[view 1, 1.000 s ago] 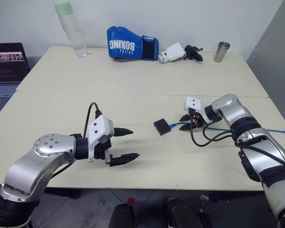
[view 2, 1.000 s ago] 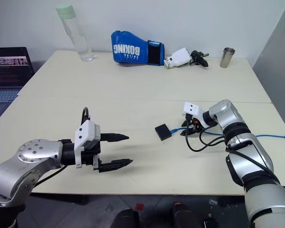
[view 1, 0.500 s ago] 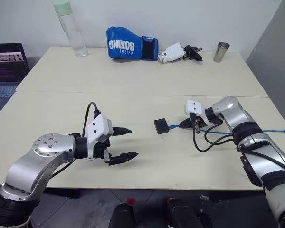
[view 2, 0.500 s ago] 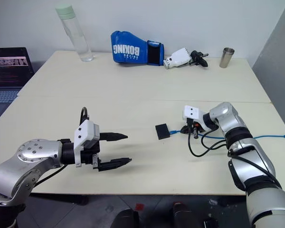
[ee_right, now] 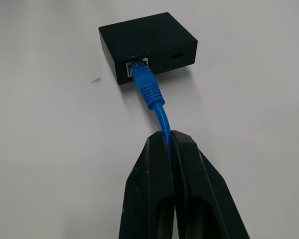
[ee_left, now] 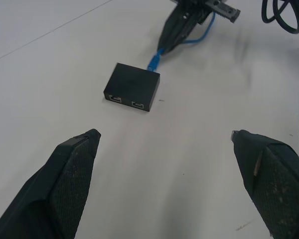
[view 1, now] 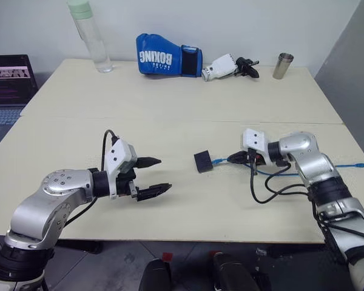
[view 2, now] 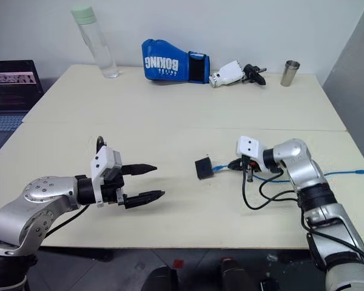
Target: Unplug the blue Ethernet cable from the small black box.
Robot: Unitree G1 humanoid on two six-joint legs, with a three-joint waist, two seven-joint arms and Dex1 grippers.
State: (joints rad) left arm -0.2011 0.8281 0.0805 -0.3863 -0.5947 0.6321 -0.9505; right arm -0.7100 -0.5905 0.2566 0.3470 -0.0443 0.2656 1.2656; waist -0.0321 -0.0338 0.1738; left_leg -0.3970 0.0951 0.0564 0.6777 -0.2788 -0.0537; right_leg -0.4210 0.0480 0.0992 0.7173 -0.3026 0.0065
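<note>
The right gripper is pinched tight on the blue Ethernet cable, a short way behind the plug. That plug is seen seated in the small black box, so nothing's unplugged yet, the pull is left. The left gripper is spread wide at the box's 8 o'clock, well apart. At 2 o'clock on the table, nothing can be made out inside the metal cup.

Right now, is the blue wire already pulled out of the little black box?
No, the blue Ethernet cable still has its plug in the small black box, with the right gripper pinching the cable.
</note>
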